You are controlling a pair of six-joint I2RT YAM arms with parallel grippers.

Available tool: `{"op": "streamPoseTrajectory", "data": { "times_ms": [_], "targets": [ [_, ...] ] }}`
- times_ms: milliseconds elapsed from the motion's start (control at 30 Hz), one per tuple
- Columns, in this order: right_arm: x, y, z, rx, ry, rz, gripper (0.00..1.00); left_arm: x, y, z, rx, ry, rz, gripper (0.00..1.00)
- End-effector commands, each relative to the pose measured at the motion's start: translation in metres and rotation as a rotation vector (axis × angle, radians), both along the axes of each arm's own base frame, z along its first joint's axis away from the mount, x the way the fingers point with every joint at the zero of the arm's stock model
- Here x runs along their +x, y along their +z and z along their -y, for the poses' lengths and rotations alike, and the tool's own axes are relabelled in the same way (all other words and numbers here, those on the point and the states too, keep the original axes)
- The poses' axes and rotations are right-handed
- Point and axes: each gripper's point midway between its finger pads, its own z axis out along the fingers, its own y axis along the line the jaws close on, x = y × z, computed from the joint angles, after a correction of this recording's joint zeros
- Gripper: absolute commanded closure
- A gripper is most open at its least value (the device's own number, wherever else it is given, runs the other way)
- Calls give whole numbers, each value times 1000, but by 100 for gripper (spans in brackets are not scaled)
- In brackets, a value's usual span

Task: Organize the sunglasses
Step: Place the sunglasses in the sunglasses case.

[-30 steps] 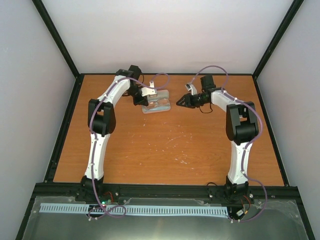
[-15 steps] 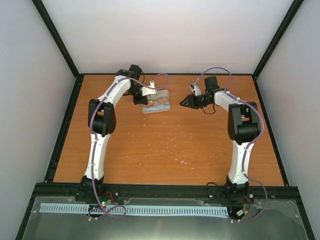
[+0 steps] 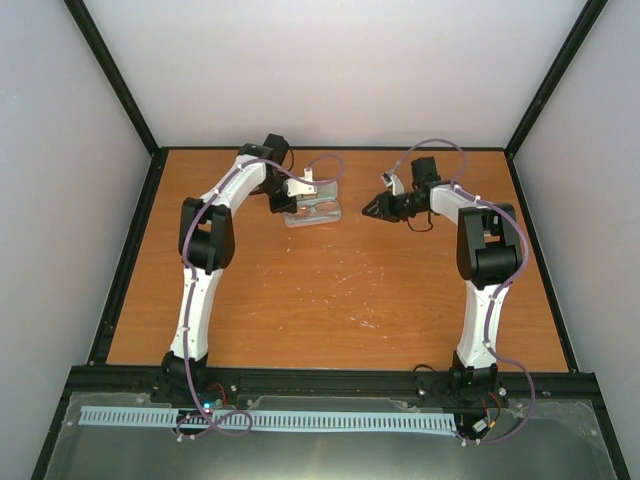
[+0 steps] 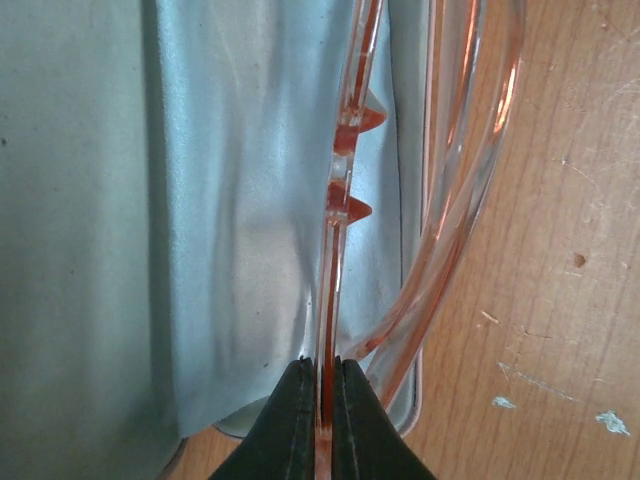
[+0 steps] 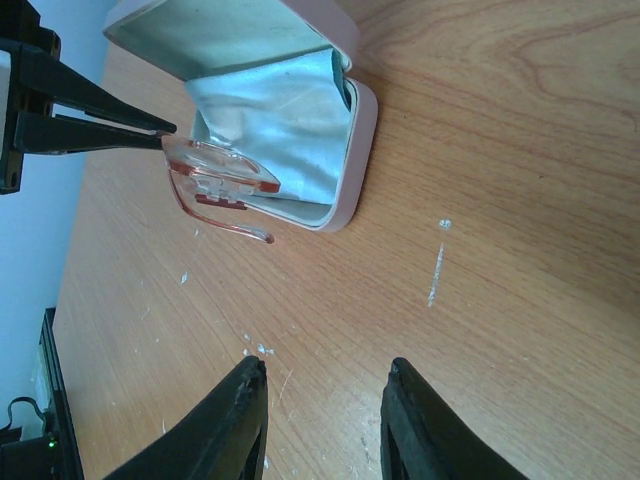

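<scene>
The sunglasses [image 5: 222,172] are held by the left gripper [image 4: 322,388], whose two dark fingers [image 4: 295,420] are pressed together on a thin strip of the translucent amber frame, as is seen most plainly in the left wrist view. They are carried over the open case [image 5: 356,130] at the far middle of the table [image 3: 330,290], just above the light blue cloth [image 4: 200,200] that lies crumpled inside it.

In the right wrist view the pair is seen gripped at one end and stretched out across one edge of the case's lower half, with one slim arm curving out past that edge over the wood (from above, the amber is nearly lost against the table). Whether the frame is touching the cloth or the rim cannot be made out with certainty; it appears to be held slightly clear. The lid [image 5: 215,30] of the case is raised and its pale lining is shown.

The right gripper [image 5: 323,372] is held with its fingers spread apart and nothing between them. It is placed over bare wood to the right of the case, well apart from the sunglasses, and is pointed toward them. A few pale scuffs [image 5: 435,265] are seen on the table between the case and the right gripper.
</scene>
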Motion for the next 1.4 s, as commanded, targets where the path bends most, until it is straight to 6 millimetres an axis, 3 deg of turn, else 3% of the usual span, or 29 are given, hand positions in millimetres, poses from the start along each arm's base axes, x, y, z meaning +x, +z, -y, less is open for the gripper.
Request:
{"op": "streamPoseTrajectory", "data": {
  "times_ms": [0,433,567,767,1200,1367],
  "targets": [
    [1,19,4,14,-4,53,69,7,-9,6,25,7,27,99],
    [-1,17,9,33,-9,49,69,4,-5,7,29,59,10,99],
    [-2,17,9,37,-3,47,69,2,-12,3,66,65,10,99],
    [-2,15,10,40,1,40,69,7,-13,4,101,37,52,94],
    [-3,10,13,41,7,36,69,12,-1,9,95,31,91,57],
    [-1,12,13,43,5,42,68,24,16,14,64,56,140,51]
  ]
}}
